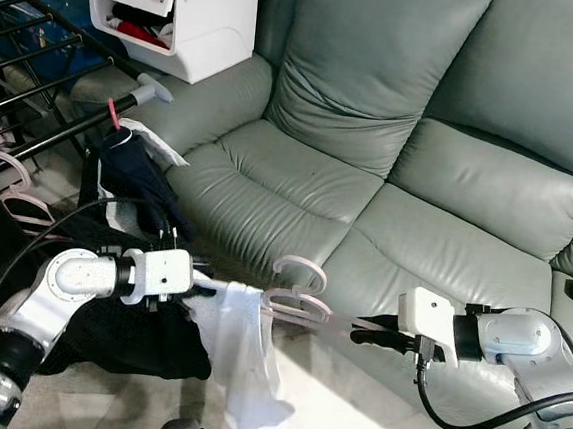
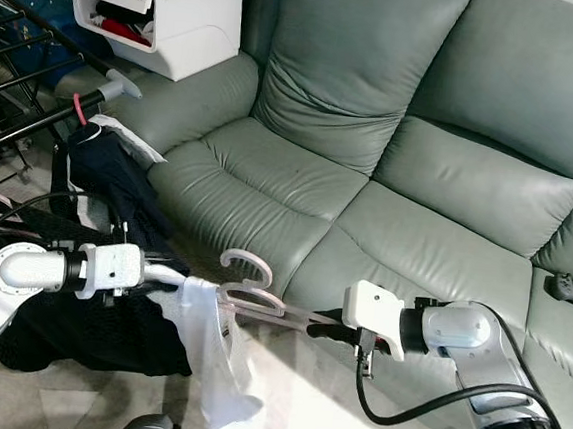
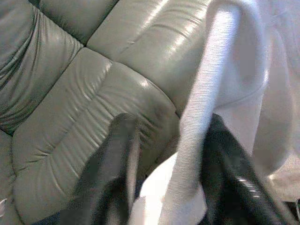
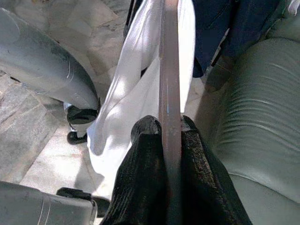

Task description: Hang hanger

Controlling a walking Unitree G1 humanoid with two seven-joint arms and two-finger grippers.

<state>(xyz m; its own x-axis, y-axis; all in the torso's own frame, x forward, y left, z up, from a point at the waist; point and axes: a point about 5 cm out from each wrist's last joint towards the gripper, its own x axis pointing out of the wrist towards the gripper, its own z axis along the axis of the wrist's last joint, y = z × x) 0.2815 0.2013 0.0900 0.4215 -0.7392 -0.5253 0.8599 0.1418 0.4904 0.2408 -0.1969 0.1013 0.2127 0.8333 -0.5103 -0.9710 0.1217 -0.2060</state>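
hanger [image 1: 299, 298]: pink, held level in front of sofa [image 1: 370, 182], betw both arms; hook up.
shirt [image 1: 243, 361]: white, draped on hanger's left end, hangs limp.
R gripper [image 1: 375, 332]: clamped on hanger arm end.
L gripper [image 1: 203, 286]: fingers open around shirt fabric.
handling: hanger light, stiff, prob slick; shirt soft, may slide off. Grip by shoulder bar, keep level.
rack [image 1: 40, 52]: black, far left, apart; other hangers on it.

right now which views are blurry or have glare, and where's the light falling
Left wrist view: soft focus, the black fingers blurred around the white ribbed garment, sheen on the grey-green leather sofa. Right wrist view: pink plastic hanger sharp, fingers close and dark. Eye views: crisp, sunlight on the pale floor, the black drying rack in shade.
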